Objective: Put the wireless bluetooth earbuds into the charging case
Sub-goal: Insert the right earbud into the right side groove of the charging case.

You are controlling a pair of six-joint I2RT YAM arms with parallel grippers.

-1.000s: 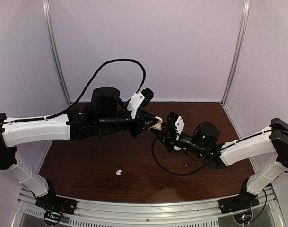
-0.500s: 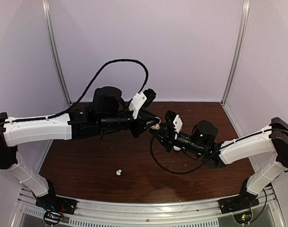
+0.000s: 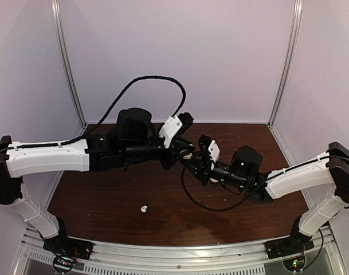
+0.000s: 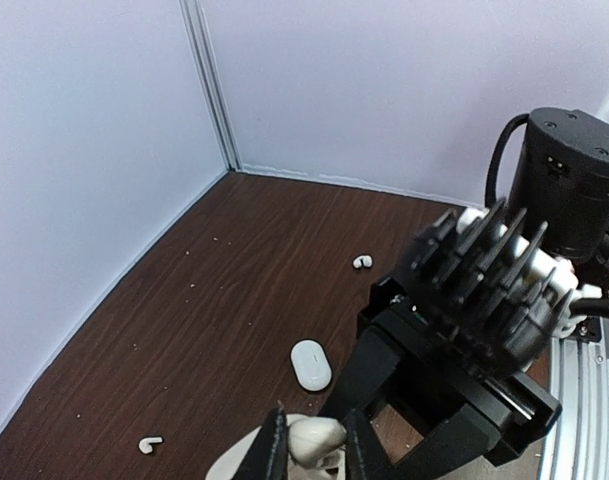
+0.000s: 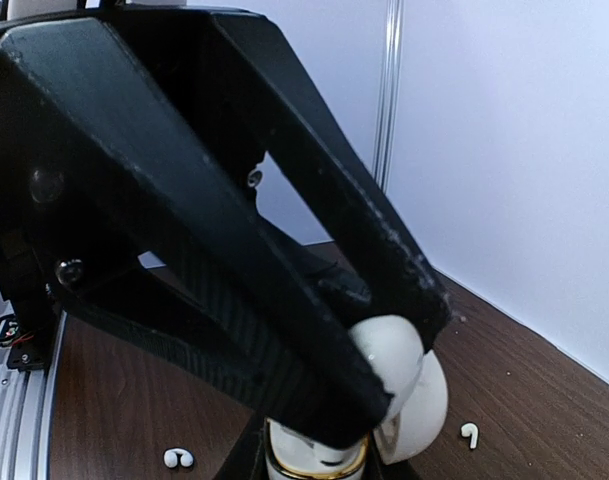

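Note:
My left gripper point(image 3: 184, 152) is shut on a white earbud point(image 4: 315, 439), pinched between its two black fingers. It holds the earbud right over an open charging case point(image 5: 314, 466), white with a gold rim, whose lid point(image 5: 425, 410) hangs open to the right. My right gripper point(image 3: 192, 164) is shut on that case, above the table's middle. In the right wrist view the earbud point(image 5: 391, 352) sits at the case's mouth, touching or nearly so. Loose earbuds lie on the table at the near middle point(image 3: 144, 209), and more show in the wrist views.
A second, closed white case point(image 4: 311, 364) lies on the brown table point(image 3: 105, 200) below the grippers. Loose earbuds point(image 4: 362, 262) point(image 4: 149, 443) point(image 5: 470, 433) point(image 5: 178, 458) are scattered around. White walls enclose the back and both sides. A black cable loops under the right arm.
The left arm has pushed a little right and the right gripper a little left. The earbud has closed in on the open case.

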